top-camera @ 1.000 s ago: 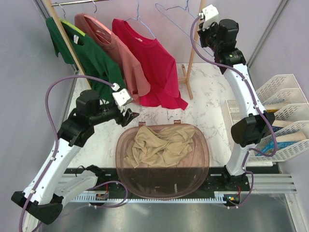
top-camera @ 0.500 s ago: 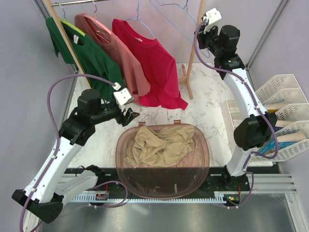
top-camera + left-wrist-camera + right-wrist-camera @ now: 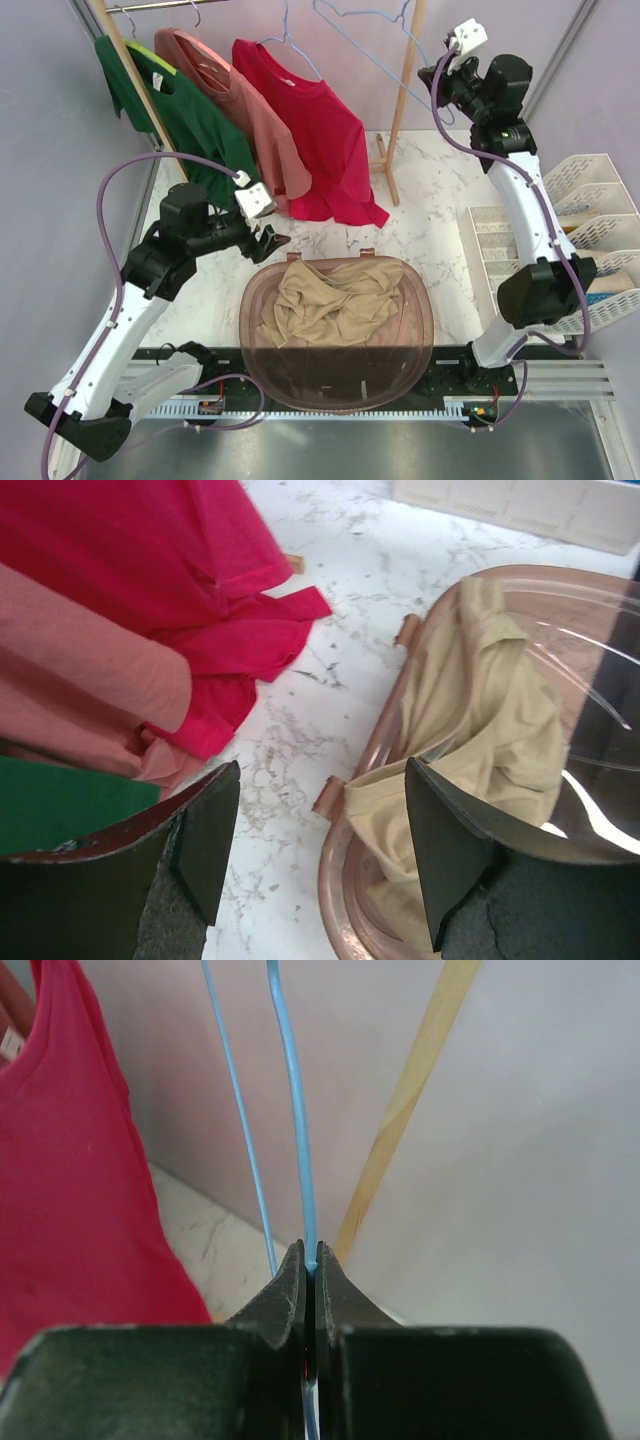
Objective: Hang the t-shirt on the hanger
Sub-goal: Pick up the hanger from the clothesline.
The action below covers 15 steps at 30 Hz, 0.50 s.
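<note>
The tan t-shirt (image 3: 330, 300) lies crumpled in a brown see-through basket (image 3: 420, 335) at the table's near edge. In the left wrist view the t-shirt (image 3: 480, 710) drapes over the basket's rim (image 3: 385, 730). My left gripper (image 3: 270, 240) hovers just left of the basket's far-left rim, and its jaws (image 3: 322, 770) stand open with nothing between them. The light-blue wire hanger (image 3: 370, 40) hangs high at the back, empty. My right gripper (image 3: 437, 82) is shut on the hanger's thin wire (image 3: 295, 1110), which is pinched between the jaws (image 3: 310, 1260).
A red t-shirt (image 3: 320, 130), a salmon one (image 3: 230, 100) and a green one (image 3: 190, 110) hang on the wooden rack at the back left. The rack's upright post (image 3: 405, 90) stands beside the hanger. White wire baskets (image 3: 590, 220) line the right edge.
My right arm has swung to the right and carried the blue hanger with it. The left arm and the t-shirt have not moved.
</note>
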Available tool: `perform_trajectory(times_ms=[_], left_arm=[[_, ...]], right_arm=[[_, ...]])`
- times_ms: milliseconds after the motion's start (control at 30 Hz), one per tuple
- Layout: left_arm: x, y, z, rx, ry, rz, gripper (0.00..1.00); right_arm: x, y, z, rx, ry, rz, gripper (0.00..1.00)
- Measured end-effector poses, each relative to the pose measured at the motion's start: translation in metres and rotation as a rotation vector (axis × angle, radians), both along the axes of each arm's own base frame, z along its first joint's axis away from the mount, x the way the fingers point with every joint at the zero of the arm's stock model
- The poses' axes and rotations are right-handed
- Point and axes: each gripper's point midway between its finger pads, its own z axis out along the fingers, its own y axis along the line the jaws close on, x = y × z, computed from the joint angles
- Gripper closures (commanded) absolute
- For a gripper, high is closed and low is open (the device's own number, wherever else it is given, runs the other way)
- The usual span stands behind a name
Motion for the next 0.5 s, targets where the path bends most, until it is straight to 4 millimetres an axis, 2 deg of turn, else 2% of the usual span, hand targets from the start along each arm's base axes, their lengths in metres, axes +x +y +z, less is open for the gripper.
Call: perform_trajectory(times_ms=[133, 233, 300, 400, 500], left_arm=[[-0.017, -0.009, 0.006, -0.027, 0.024, -0.092, 0.21], [-0.03, -0.014, 0.008, -0.046, 0.038, -0.155, 0.22], [-0.035, -0.016, 0.008, -0.053, 0.047, -0.18, 0.22], [-0.042, -0.019, 0.008, -0.062, 0.063, -0.216, 0.21], [-0.044, -0.021, 0.01, -0.072, 0.063, -0.234, 0.22]], right_arm=[[-0.043, -0.013, -0.022, -0.055, 0.091, 0.002, 1.0], [-0.1, -0.023, -0.038, -0.105, 0.146, -0.001, 1.0], [-0.144, -0.028, -0.034, -0.145, 0.14, 0.0, 1.0], [-0.205, -0.035, -0.014, -0.199, 0.074, -0.001, 1.0], [-0.257, -0.035, 0.0, -0.237, 0.019, 0.031, 1.0]])
